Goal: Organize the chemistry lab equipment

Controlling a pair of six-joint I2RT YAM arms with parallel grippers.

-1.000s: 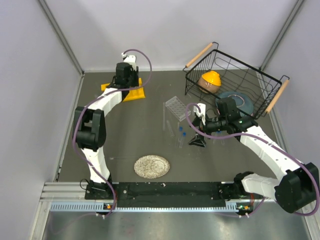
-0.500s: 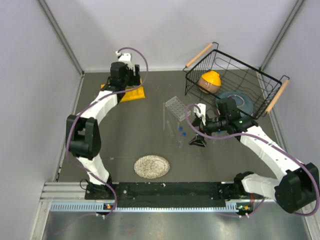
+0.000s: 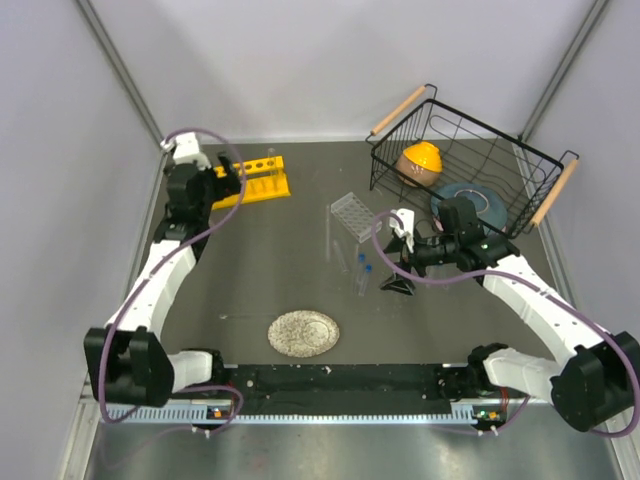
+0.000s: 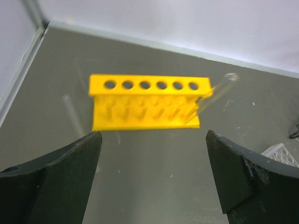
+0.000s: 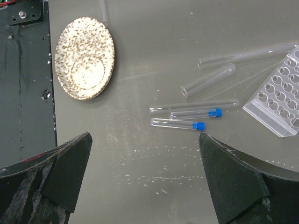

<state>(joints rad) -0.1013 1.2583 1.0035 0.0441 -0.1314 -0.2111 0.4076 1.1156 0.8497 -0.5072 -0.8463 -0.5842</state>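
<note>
A yellow six-hole tube rack (image 4: 145, 103) stands at the back left, also in the top view (image 3: 262, 180). A clear test tube (image 4: 212, 95) leans in its end hole. My left gripper (image 4: 153, 136) is open and empty, just short of the rack on its left (image 3: 222, 180). My right gripper (image 5: 145, 140) hangs open over the table's middle (image 3: 398, 270). Below it lie two blue-capped vials (image 5: 180, 123) (image 5: 196, 113) and loose test tubes (image 5: 209, 79). The clear grid rack (image 5: 278, 100) sits just beyond them.
A round speckled plate (image 3: 303, 333) lies near the front edge. A black wire basket (image 3: 520, 150) with wooden handles stands at the back right, holding an orange object (image 3: 418, 162) and a blue dish. Another glass tube (image 4: 72, 109) lies left of the yellow rack.
My left gripper has opened and pulled back to the left of the yellow rack, leaving a tube leaning in its end hole. The right arm has barely moved.
</note>
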